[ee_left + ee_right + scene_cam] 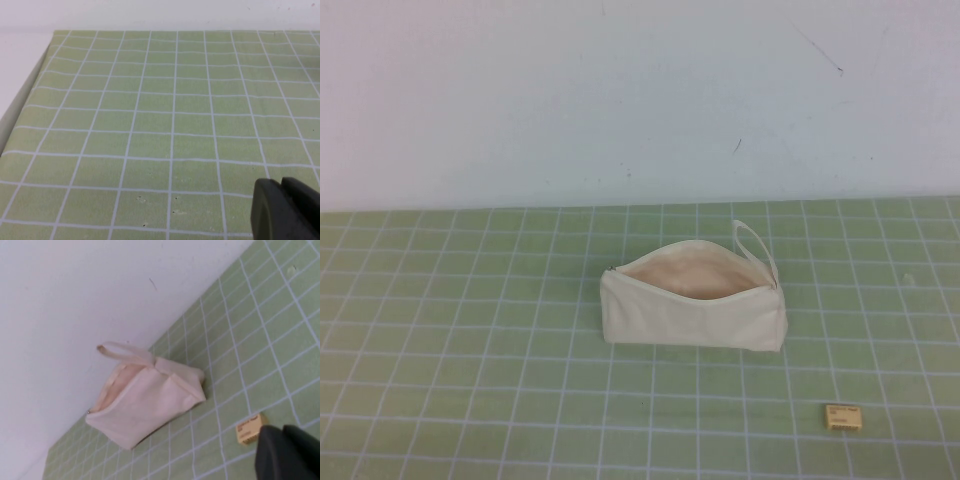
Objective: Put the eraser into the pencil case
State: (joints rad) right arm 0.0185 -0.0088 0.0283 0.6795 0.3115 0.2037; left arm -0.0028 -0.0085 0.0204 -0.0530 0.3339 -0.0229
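Eraser (251, 428) lies just beyond your right gripper (290, 452), case (695, 300) gaping farther off; left gripper (287, 207) idles. Jaw state: both closed. Descend squarely, pinch its sides.

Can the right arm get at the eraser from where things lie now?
Probably yes: the eraser lies bare on the mat's right side, apart from the pencil case, and the right gripper already hangs beside it. The left gripper is elsewhere.

Left gripper (287, 210): dark fingertips seen only at the edge of the left wrist view, held low over the surface. Right gripper (290, 455): likewise glimpsed at the edge of the right wrist view. Neither arm within the high view.
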